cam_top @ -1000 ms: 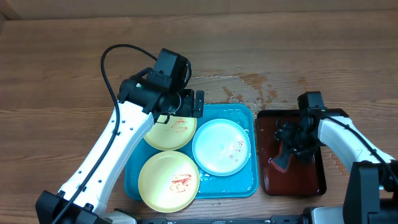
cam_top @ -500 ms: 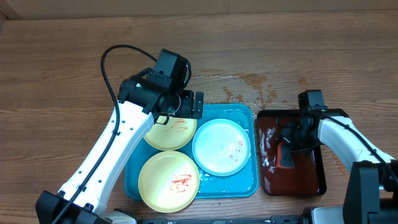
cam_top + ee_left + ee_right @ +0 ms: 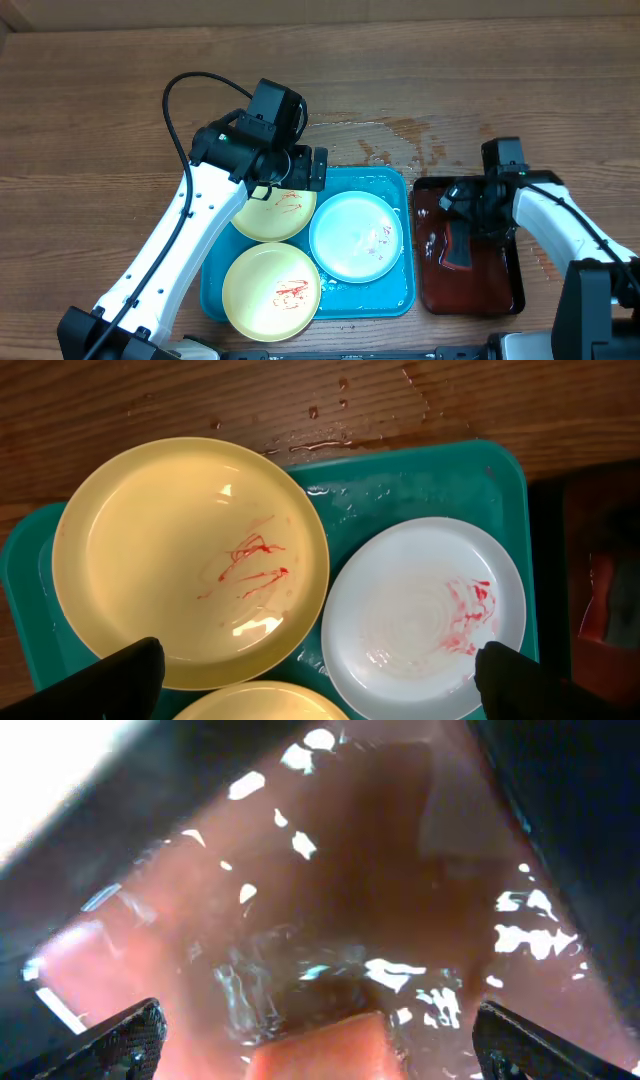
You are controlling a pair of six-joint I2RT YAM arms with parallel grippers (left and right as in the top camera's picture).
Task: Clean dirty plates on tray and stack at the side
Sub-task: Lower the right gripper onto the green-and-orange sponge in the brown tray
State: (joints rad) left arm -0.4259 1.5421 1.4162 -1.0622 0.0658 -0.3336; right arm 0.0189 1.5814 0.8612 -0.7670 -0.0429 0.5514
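Three plates lie in the turquoise tray [image 3: 398, 300]: a pale yellow plate [image 3: 275, 212] at the back left, a second yellow plate [image 3: 272, 290] in front, and a white plate [image 3: 355, 235] on the right. All three carry red smears. My left gripper [image 3: 303, 168] hovers open above the tray's back edge. In the left wrist view its fingertips [image 3: 135, 675] frame the back yellow plate [image 3: 190, 560] and the white plate [image 3: 425, 615]. My right gripper [image 3: 468, 212] hangs open over a dark red tray, its jaws on either side of a red-orange block [image 3: 320, 1058] without touching it.
The dark red-brown tray [image 3: 497, 285] with a black rim stands right of the turquoise tray and holds water and the red-orange block [image 3: 460, 246]. Water is spilled on the wooden table [image 3: 400, 135] behind both trays. A black cable [image 3: 190, 85] loops above my left arm.
My right gripper has gone from partly open to fully open over the red-orange block, and the block has shifted slightly back in the dark tray. The left arm has not moved.
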